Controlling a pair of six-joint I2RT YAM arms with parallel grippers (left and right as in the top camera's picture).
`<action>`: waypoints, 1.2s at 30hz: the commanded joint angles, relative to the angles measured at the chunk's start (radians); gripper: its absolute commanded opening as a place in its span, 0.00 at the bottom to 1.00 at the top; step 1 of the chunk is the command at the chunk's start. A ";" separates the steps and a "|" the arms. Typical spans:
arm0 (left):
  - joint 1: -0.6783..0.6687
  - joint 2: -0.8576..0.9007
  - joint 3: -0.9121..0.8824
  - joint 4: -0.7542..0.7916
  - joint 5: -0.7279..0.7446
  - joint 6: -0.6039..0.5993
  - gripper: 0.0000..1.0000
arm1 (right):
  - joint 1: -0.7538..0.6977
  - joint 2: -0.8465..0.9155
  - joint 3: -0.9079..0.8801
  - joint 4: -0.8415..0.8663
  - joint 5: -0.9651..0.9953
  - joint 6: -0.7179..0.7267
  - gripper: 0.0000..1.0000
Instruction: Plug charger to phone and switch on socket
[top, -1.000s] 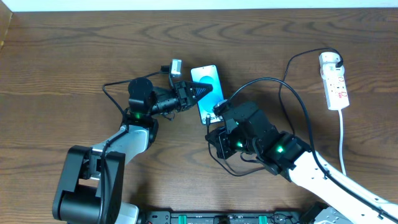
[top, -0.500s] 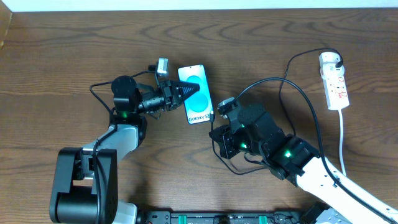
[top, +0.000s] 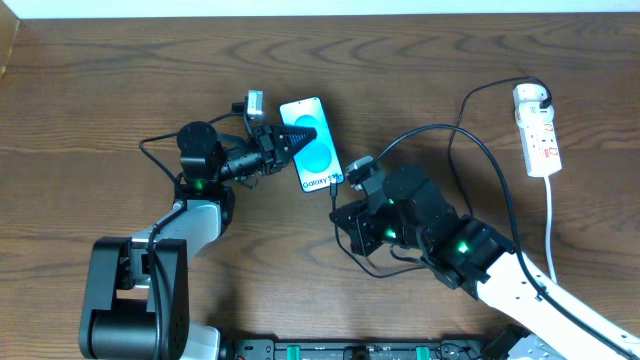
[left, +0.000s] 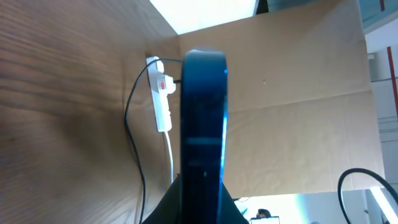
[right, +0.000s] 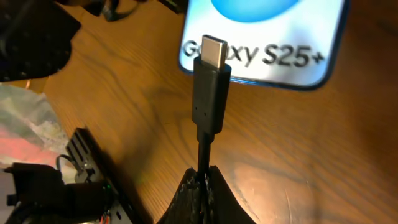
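The left side of the table is bare wood out to its left and far edges, so there is wide room there. The left arm reaches right across it. The left fingers are closed on the phone, pinching its long left edge. The phone sits left of the table's middle with its lit blue screen facing up. In the left wrist view the phone stands edge-on out of the left fingers.

Just to the right of the phone and nearer the front, the right fingers are clamped on the charger, right behind its connector. In the right wrist view the right fingers grip the black cable. The connector's metal tip shows against the lower edge of the phone; I cannot tell whether they touch.

The black cable loops over the bare wood between the right arm and the far right corner. It ends at a white plug adapter seated in the socket, which lies close to the table's right edge. A white cord runs from the socket toward the front.

The screen reads "Galaxy S25+". The socket shows red marks, too small to read.
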 joint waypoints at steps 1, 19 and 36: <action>0.006 -0.009 0.018 0.013 0.016 0.028 0.07 | 0.007 -0.002 0.000 0.018 -0.039 0.005 0.01; 0.006 -0.009 0.018 0.138 0.035 0.023 0.07 | 0.007 0.018 -0.001 -0.037 -0.108 0.012 0.01; 0.006 -0.009 0.018 0.163 0.083 -0.003 0.07 | 0.011 0.018 -0.001 -0.072 -0.140 0.011 0.01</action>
